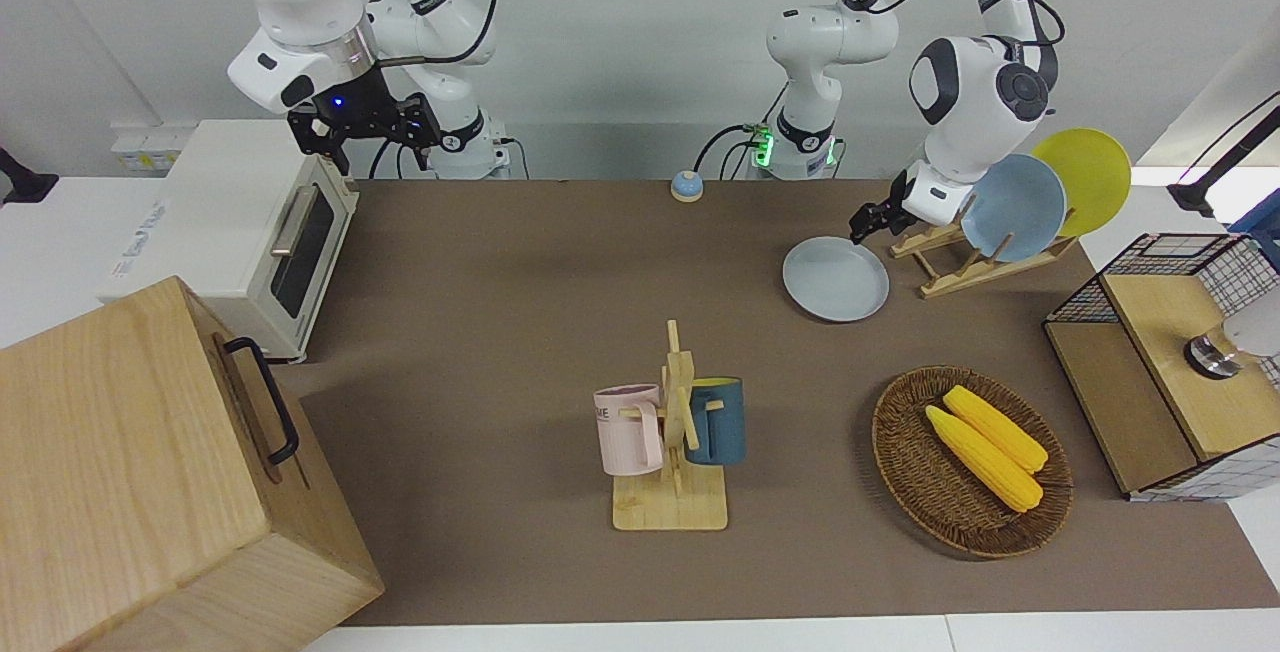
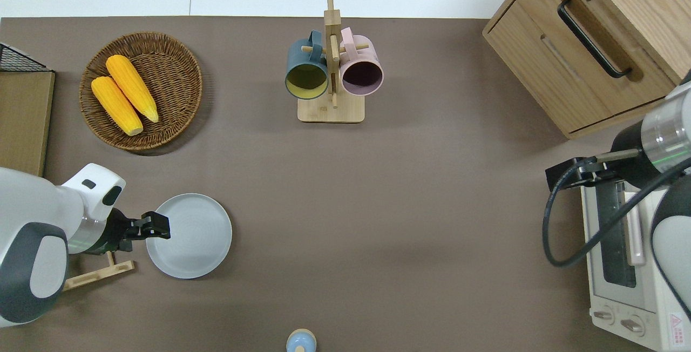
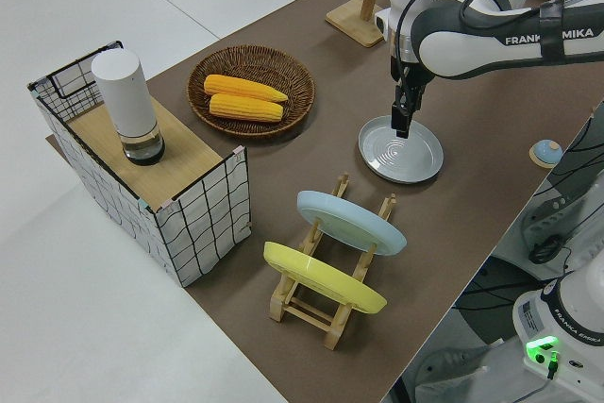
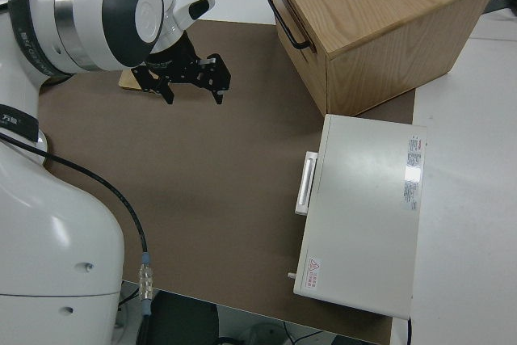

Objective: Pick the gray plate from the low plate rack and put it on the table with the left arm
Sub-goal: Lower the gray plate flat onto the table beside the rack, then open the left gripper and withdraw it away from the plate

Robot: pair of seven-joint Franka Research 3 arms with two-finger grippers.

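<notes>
One gray plate [image 2: 189, 236] flat on table [image 2: 378, 206] (left fingers' [image 2: 160, 232] spread unclear).

"FRANKA EMIKA" on the left arm [image 3: 510, 40] and on its base [image 3: 566, 323].

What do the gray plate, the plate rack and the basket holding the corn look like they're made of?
The gray plate looks like matte plastic or glazed ceramic; its even color and faint concentric rings leave it open. The low plate rack appears to be unfinished light wood, judging by its pale slats and pegs. The basket seems to be woven wicker or rattan, from its brown braided weave.
</notes>
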